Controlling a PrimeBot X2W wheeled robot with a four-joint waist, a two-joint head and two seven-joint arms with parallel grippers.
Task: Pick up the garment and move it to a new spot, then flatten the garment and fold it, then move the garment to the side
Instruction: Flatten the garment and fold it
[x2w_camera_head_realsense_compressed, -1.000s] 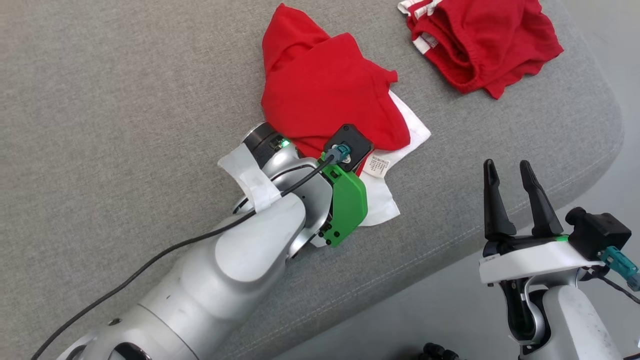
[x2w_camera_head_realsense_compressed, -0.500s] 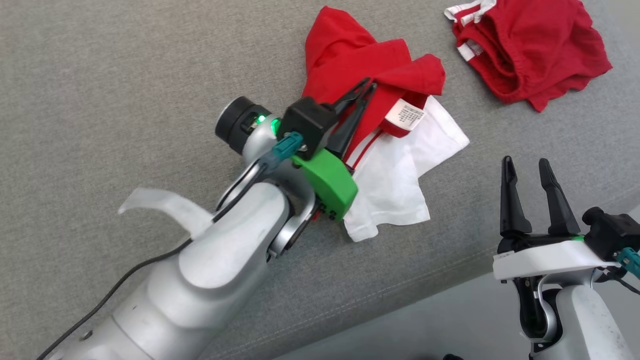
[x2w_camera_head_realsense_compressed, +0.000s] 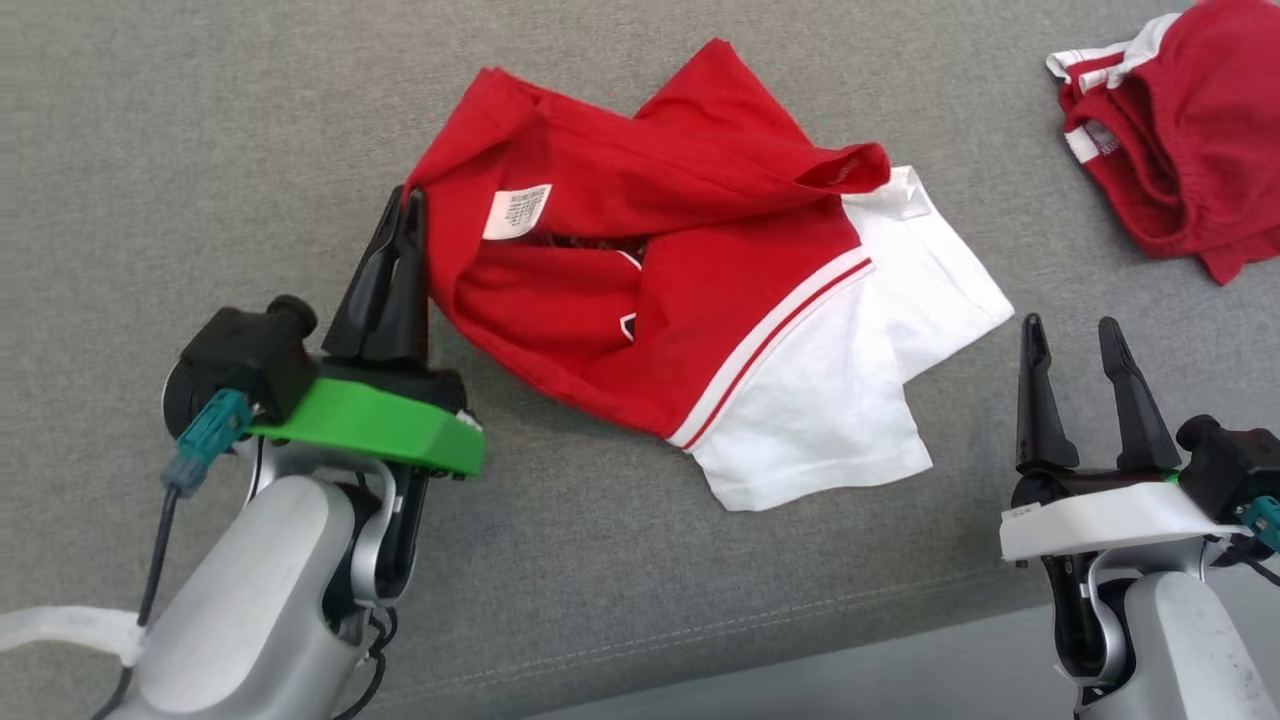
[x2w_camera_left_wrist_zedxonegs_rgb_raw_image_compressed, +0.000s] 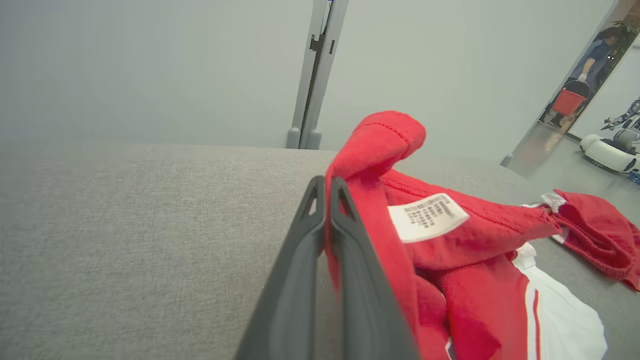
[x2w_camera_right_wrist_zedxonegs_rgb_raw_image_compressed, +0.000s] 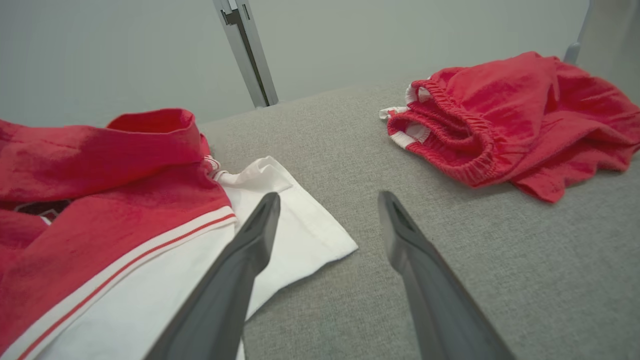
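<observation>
Red-and-white shirt (x2w_camera_head_realsense_compressed: 650, 330) lies crumpled at the middle of the grey cushion (x2w_camera_head_realsense_compressed: 200, 150), one red edge clamped by the left gripper (x2w_camera_head_realsense_compressed: 407, 200); the right gripper (x2w_camera_head_realsense_compressed: 1070, 332) hovers near the front edge, fingers apart, empty. Flattening, folding and the move aside appear still to come.

Print on the white care label (x2w_camera_left_wrist_zedxonegs_rgb_raw_image_compressed: 428, 217) of the garment (x2w_camera_head_realsense_compressed: 700, 290) is too small to read.

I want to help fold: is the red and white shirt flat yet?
Crumpled, not flat: the red-and-white fabric shirt lies bunched in folds.
</observation>
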